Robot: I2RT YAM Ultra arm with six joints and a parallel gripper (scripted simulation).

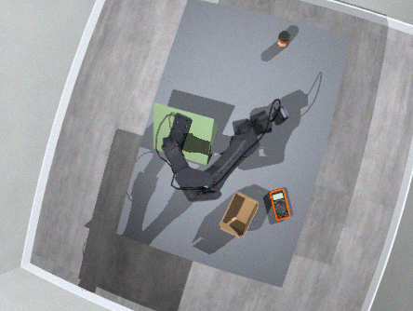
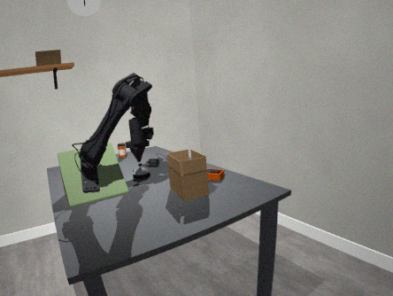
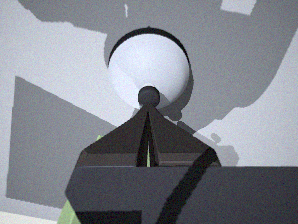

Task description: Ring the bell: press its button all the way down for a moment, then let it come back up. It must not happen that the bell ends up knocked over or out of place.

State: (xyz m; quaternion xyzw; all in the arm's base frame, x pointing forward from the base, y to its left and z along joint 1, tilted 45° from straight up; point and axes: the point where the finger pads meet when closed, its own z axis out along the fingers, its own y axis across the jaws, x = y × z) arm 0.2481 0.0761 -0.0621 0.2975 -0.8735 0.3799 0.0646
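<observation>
Ringing target: the bell (image 3: 149, 67), a pale dome with a small dark button (image 3: 148, 95) on top, sits on the dark desk (image 2: 230, 195) near its middle, between the green mat and the cardboard box.
Bell in side view: a small dark dome (image 2: 141, 174) standing directly under the arm's tip.
Claw: the claw (image 3: 148, 111) points down, its two fingers pressed together into a closed wedge with nothing between them.
Claw and button: in the wrist view the closed tip lies right at the button's edge; whether it truly touches cannot be told.
Arm: the black arm (image 2: 116, 116) rises from its base on the green mat (image 2: 107, 186) and bends over so the claw (image 2: 138, 158) hangs above the bell.
Nearby: a small dark device (image 2: 153, 162) with a cable lies just behind the bell.
Box: an open cardboard box (image 2: 188, 180) stands to the right of the bell in the side view, well apart from it.
Meter: an orange multimeter (image 1: 280, 204) lies just beside the box.
Jar: a small orange-brown jar (image 1: 283, 39) stands near the desk's far edge, well apart from the rest.
Wall: a wooden shelf (image 2: 36, 69) carries a small brown box (image 2: 48, 58).
</observation>
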